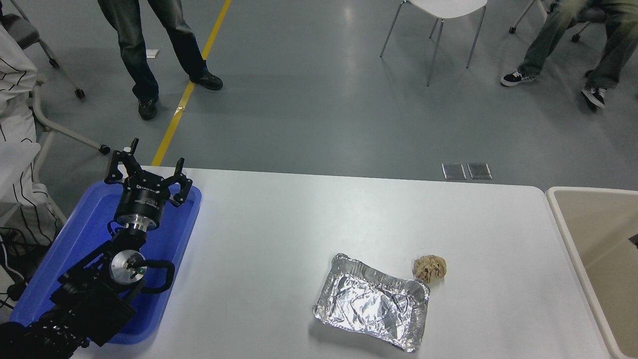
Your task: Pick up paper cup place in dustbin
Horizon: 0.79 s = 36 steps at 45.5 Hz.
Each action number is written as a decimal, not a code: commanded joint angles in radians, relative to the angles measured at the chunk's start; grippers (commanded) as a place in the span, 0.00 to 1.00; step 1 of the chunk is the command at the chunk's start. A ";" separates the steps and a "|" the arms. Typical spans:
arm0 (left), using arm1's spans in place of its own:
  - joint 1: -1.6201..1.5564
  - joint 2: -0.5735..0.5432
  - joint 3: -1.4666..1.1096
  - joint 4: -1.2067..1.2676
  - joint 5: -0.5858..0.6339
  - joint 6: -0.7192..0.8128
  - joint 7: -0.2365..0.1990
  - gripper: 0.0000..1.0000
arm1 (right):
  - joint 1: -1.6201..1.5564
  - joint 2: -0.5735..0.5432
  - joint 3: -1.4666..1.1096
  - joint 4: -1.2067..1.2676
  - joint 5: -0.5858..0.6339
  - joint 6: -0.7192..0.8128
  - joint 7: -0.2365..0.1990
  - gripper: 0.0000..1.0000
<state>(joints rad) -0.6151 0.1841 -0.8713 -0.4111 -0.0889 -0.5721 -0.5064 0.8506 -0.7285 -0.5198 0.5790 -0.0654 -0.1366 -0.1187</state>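
The left gripper [148, 172] sits with fingers spread over the blue tray [79, 239], no paper cup shows, the dustbin [563, 219] waits far right, so the job looks done.

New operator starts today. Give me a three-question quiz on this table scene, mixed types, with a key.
1. True or false: the crumpled brown paper ball lies inside the foil tray.
2. The left gripper hovers over: A) the dustbin B) the blue tray C) the foil tray
3. Fill in: no paper ___ shows on the white table.

Key: 1 false, it lies beside the tray's far right corner; 2 B; 3 cup.
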 commanded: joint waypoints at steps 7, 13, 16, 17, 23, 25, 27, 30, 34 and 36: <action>-0.002 0.000 0.000 0.000 0.000 0.000 0.000 1.00 | 0.301 -0.167 -0.248 0.378 -0.143 0.126 -0.006 1.00; -0.002 0.000 0.000 0.000 0.000 0.000 0.000 1.00 | 0.516 -0.166 -0.478 0.493 -0.145 0.262 -0.004 1.00; -0.002 0.000 0.000 0.000 0.000 0.000 0.000 1.00 | 0.613 -0.160 -0.580 0.527 -0.152 0.342 -0.004 1.00; -0.002 0.000 0.000 0.000 0.000 0.000 0.000 1.00 | 0.640 -0.157 -0.609 0.533 -0.156 0.371 -0.004 1.00; -0.002 0.000 0.000 0.000 0.000 0.000 0.000 1.00 | 0.778 -0.137 -0.713 0.558 -0.163 0.566 -0.004 1.00; -0.002 0.000 0.000 0.000 0.000 0.000 0.000 1.00 | 0.817 -0.127 -0.741 0.558 -0.174 0.635 -0.004 1.00; -0.002 0.000 0.000 0.000 0.000 0.000 0.000 1.00 | 0.850 -0.111 -0.766 0.558 -0.191 0.695 -0.004 1.00; -0.002 0.000 0.000 0.000 0.000 0.000 0.000 1.00 | 0.904 -0.080 -0.796 0.558 -0.206 0.767 -0.003 1.00; -0.002 0.000 0.000 0.000 0.000 0.000 0.000 1.00 | 0.976 -0.042 -0.841 0.573 -0.209 0.853 -0.002 1.00; -0.002 0.000 0.000 0.000 0.000 0.000 0.000 1.00 | 1.018 -0.023 -0.859 0.588 -0.209 0.887 -0.004 1.00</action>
<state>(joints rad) -0.6167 0.1841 -0.8712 -0.4111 -0.0889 -0.5721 -0.5061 1.6460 -0.8266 -1.2276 1.1111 -0.2476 0.4963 -0.1226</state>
